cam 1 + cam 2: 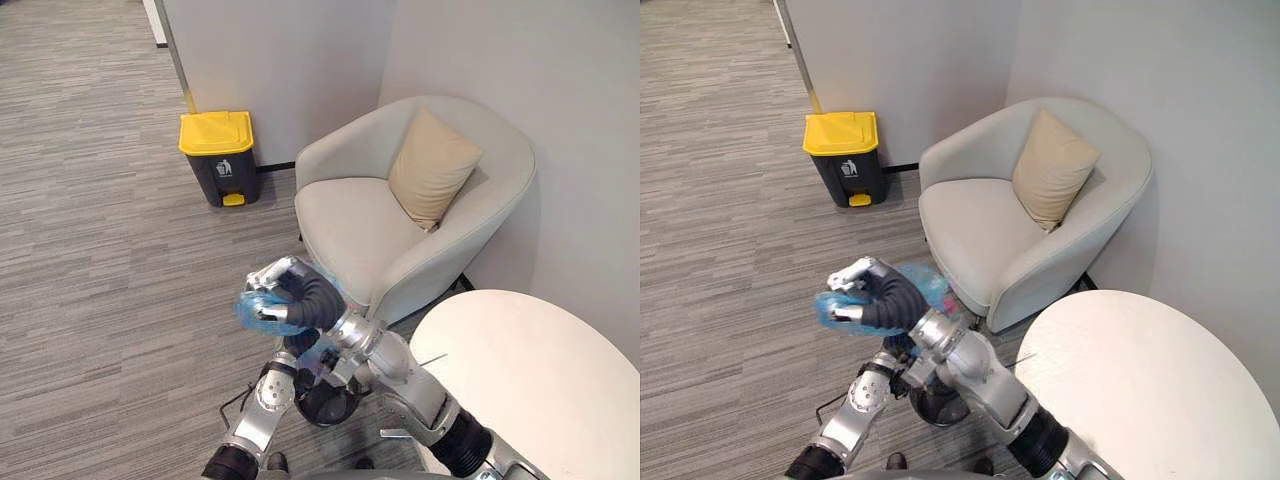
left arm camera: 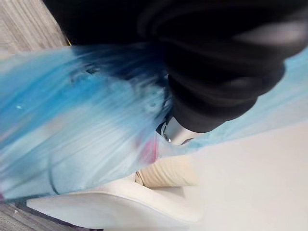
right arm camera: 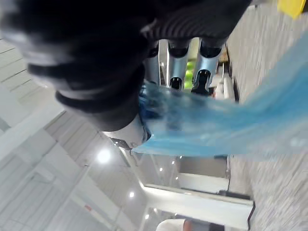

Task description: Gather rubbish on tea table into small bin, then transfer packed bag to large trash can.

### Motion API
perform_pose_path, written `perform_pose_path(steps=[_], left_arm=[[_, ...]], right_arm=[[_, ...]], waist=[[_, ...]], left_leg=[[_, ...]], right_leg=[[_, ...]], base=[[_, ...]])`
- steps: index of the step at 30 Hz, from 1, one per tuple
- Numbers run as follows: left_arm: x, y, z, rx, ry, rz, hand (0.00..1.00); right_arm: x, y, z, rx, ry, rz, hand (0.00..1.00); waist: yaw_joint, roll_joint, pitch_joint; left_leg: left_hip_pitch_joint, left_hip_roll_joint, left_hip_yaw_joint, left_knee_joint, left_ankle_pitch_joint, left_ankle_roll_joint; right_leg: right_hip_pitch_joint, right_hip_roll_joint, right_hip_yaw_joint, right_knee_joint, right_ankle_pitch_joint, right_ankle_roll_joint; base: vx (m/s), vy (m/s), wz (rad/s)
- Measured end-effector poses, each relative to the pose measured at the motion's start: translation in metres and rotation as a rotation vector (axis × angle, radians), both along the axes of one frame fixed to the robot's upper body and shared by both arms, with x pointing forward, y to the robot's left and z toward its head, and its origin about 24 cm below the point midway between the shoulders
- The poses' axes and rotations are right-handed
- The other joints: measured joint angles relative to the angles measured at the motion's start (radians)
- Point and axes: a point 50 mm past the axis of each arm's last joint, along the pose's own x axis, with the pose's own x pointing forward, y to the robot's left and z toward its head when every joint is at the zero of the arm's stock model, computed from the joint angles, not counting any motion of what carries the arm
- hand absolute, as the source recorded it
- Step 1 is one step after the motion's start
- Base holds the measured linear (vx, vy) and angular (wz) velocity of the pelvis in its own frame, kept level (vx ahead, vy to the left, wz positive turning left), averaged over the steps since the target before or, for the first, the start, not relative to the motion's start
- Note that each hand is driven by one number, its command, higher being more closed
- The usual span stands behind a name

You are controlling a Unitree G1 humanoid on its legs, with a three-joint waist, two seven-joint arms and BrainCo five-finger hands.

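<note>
My right hand [image 1: 305, 295] is held up over the floor in front of the armchair, its fingers curled round the bunched top of a blue plastic bag [image 1: 262, 312]. In the right wrist view the blue bag [image 3: 231, 130] trails out from between the curled fingers [image 3: 204, 67]. My left hand [image 1: 300, 345] reaches up just under the right hand, against the bag [image 2: 86, 120], and is partly hidden by the right arm. A small black bin [image 1: 325, 405] stands on the floor below both hands. The large trash can [image 1: 218, 155], dark grey with a yellow lid, stands by the wall at the far left.
A light grey armchair [image 1: 400, 220] with a beige cushion [image 1: 432, 165] stands against the wall ahead. The round white tea table [image 1: 530, 380] is at the lower right. Open grey carpet [image 1: 100, 280] lies between me and the trash can.
</note>
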Motion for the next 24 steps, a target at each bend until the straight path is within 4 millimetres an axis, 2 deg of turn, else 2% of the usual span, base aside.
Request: perform_pose_path(steps=[9,17,22,24], left_arm=[[-0.005,0.03,-0.006,-0.021,0.032,0.148,1.0],[-0.011,0.04,-0.012,-0.034,0.058,0.2,1.0],[-0.017,0.045,-0.018,-0.045,0.09,0.226,1.0],[-0.021,0.047,-0.025,-0.043,0.126,0.24,1.0]], right_arm=[[0.009,-0.028,-0.006,-0.206,-0.214,-0.227,0.0],[0.01,-0.05,-0.02,-0.387,-0.304,-0.34,0.0],[0.01,-0.063,-0.028,-0.421,-0.287,-0.399,0.0],[0.01,-0.071,-0.04,-0.431,-0.225,-0.434,0.0]], waist=[[-0.021,0.0,0.0],[-0.022,0.002,0.001],[-0.022,0.006,0.004],[-0.021,0.01,0.007]], left_leg=[[0.002,-0.007,-0.001,-0.004,0.0,0.0],[0.002,-0.01,-0.003,-0.004,-0.001,0.001],[0.0,-0.008,-0.003,-0.004,-0.001,0.0],[-0.001,-0.004,-0.003,-0.004,-0.002,0.001]], right_leg=[[0.0,-0.007,-0.004,0.0,-0.004,0.006],[0.001,-0.011,-0.004,0.001,-0.005,0.008],[-0.001,-0.01,-0.003,0.001,-0.006,0.009],[-0.002,-0.011,-0.003,0.001,-0.008,0.011]], base=[[0.0,0.0,0.0],[0.0,0.0,0.0],[0.0,0.0,0.0],[0.0,0.0,0.0]])
